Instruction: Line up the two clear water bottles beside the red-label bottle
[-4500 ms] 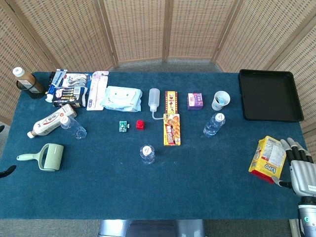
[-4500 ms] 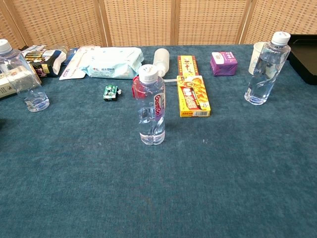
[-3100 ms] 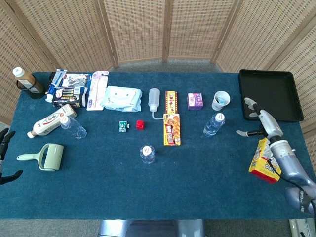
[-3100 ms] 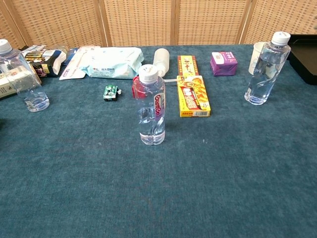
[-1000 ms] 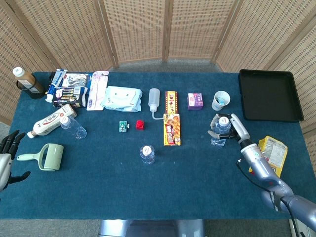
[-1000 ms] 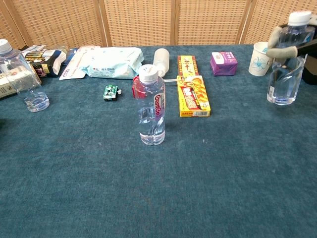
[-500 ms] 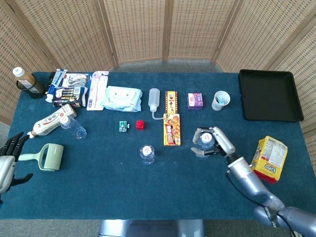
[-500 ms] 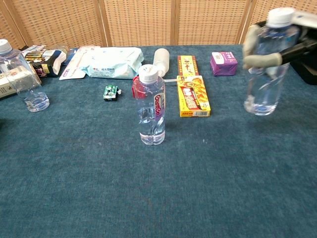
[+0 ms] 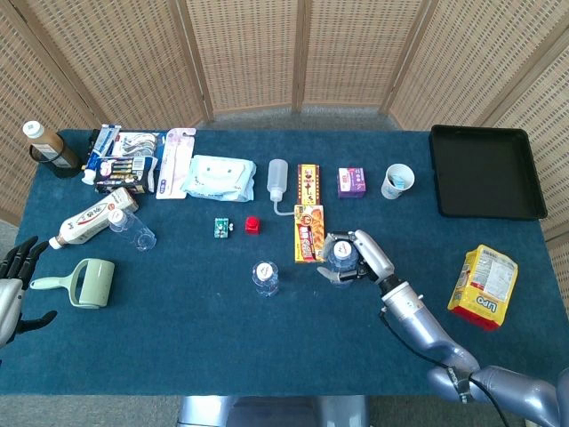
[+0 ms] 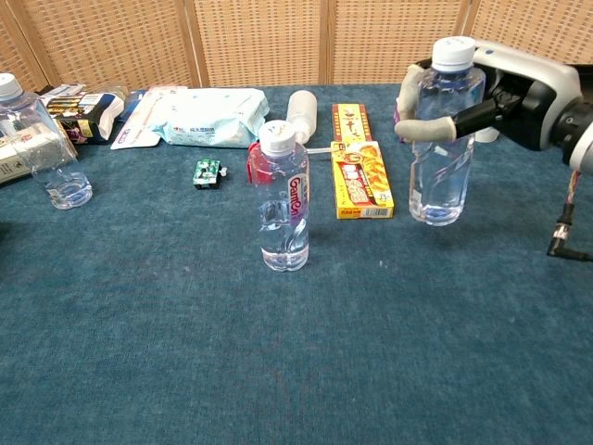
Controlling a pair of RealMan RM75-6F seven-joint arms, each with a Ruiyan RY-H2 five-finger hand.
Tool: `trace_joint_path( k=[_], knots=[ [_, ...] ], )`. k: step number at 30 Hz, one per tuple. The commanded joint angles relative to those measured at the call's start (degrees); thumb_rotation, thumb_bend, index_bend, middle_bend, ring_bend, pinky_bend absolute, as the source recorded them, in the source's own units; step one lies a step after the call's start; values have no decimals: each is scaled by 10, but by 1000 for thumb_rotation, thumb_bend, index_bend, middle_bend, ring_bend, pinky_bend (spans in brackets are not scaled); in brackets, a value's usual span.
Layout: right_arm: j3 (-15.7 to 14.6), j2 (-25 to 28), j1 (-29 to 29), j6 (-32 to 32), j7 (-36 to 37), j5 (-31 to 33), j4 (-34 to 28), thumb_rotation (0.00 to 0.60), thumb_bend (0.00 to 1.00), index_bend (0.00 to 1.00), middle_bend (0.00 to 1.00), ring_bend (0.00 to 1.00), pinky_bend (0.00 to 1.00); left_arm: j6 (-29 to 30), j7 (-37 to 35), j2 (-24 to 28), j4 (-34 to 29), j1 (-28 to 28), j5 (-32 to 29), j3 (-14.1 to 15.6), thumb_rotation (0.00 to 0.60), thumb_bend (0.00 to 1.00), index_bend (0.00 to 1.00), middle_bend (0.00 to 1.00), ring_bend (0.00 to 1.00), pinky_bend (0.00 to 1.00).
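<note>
On blue felt table, right hand gripping ribbed clear bottle

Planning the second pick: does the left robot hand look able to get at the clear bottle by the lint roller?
Probably yes. The left robot hand is open at the table's left edge, and the lint roller and a lying white bottle are near the path to the clear bottle, which stands apart from the roller.

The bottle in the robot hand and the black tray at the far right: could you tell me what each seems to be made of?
The clear bottle, gripped by the right robot hand, looks like thin glossy transparent plastic: the boxes behind show through its ribbed wall, and its cap is opaque white. The black tray looks like matte plastic with a raised rim, though coated metal cannot be ruled out.
</note>
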Motion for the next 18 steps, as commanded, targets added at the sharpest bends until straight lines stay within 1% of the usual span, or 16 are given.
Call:
trace_joint_path(
  k=[1,13,18],
  knots=[
    [0,-13,1,-6,2,7,4,600,306,576,691,532,389,-6,-5,2,3,-3,-2,0,600,91,0,0,0,162],
    [-9,-44,-7,5,25,3,53,600,306,576,690,530,388,-12,-28,9,11,-4,-1,1,600,91,0,0,0,163],
    [-11,-61,-13,8,32,7,71,600,307,575,685,525,385,-15,-39,15,9,-5,14,6,600,91,0,0,0,163]
  ],
)
